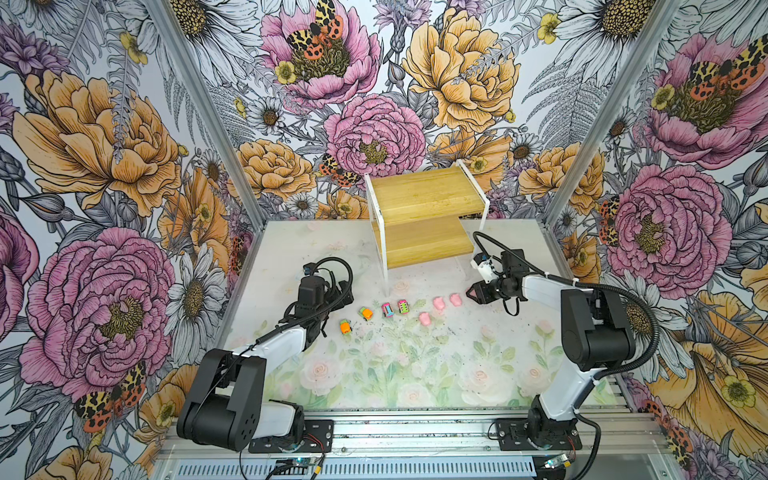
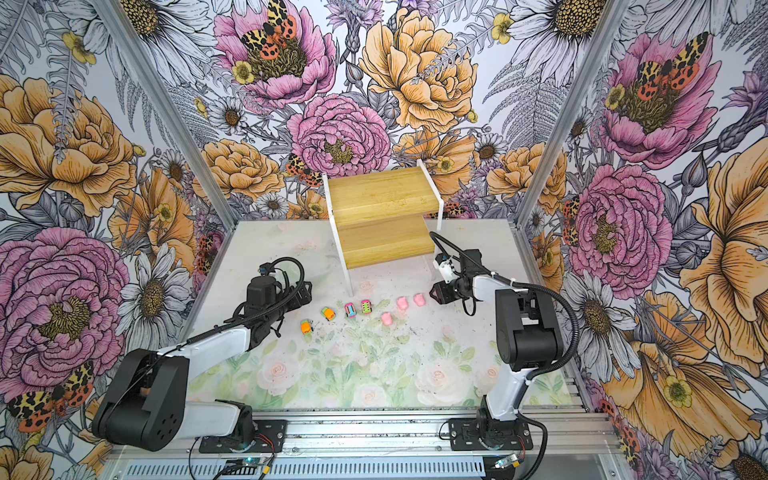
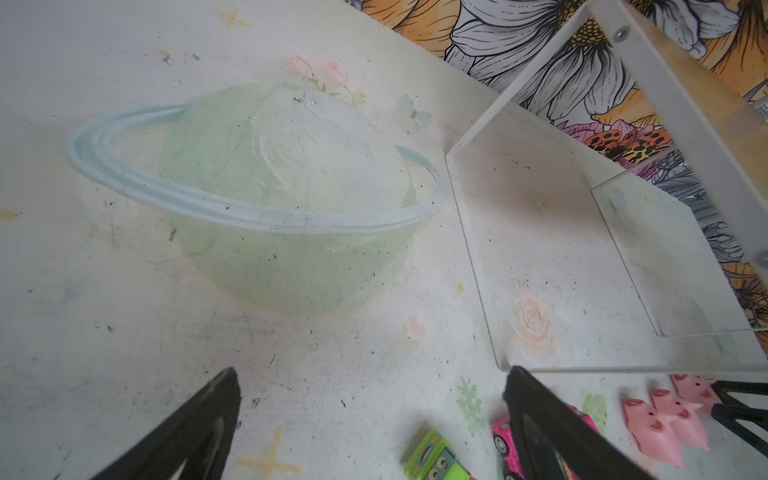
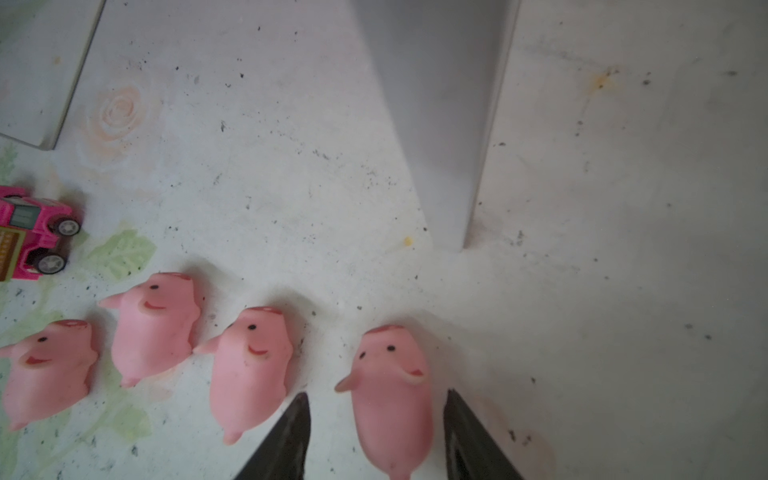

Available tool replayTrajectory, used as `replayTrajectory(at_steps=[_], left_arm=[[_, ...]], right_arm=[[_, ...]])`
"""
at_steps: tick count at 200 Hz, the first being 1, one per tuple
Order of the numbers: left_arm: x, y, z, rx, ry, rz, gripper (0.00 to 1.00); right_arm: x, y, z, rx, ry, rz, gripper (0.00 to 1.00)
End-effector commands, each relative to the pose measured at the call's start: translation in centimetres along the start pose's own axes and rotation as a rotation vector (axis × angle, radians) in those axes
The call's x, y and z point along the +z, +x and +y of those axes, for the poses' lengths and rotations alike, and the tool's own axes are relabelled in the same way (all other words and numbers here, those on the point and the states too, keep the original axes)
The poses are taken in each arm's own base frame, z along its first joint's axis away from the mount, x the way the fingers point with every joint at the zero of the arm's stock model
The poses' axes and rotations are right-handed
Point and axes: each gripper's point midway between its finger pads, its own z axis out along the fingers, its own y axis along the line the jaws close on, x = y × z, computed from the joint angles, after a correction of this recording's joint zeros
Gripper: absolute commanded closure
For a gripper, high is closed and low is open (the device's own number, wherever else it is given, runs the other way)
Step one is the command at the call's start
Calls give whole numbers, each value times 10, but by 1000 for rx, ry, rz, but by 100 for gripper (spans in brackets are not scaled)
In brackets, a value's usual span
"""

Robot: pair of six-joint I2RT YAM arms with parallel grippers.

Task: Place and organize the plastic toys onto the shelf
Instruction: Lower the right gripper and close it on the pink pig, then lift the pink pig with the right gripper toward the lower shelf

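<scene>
Since the shelf [image 1: 424, 216] stood bare, the right hand [image 4: 376, 395] straddled the end pig [image 4: 390, 374], half-narrowed, apparently to lift it; left hand [image 3: 372, 370] wide, empty.

3 floral walls [image 1: 104, 124] (moths [image 1: 318, 39] too), rose-print tabletop [image 1: 395, 374]

floral-print table [image 1: 291, 245] | on it: shelf [image 1: 424, 245], cars [image 1: 387, 309], pigs [image 1: 439, 303]

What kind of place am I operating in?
Probably a staged robot test booth, not a home: floral-print wall panels, a left arm and right arm bolted to an aluminium rail, a small shelf on a printed mat.
</scene>
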Motion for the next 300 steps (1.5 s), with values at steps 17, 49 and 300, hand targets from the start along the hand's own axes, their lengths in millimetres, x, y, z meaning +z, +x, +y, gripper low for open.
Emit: replayTrajectory(at_steps=[17, 49, 300], left_arm=[[0, -17, -8, -11, 32, -42, 1], [0, -18, -7, -13, 31, -45, 1], [-7, -18, 6, -26, 21, -47, 1]], right_arm=[[4, -8, -1, -35, 17, 0, 48], [6, -8, 1, -48, 25, 7, 51], [-19, -6, 34, -50, 5, -54, 74]])
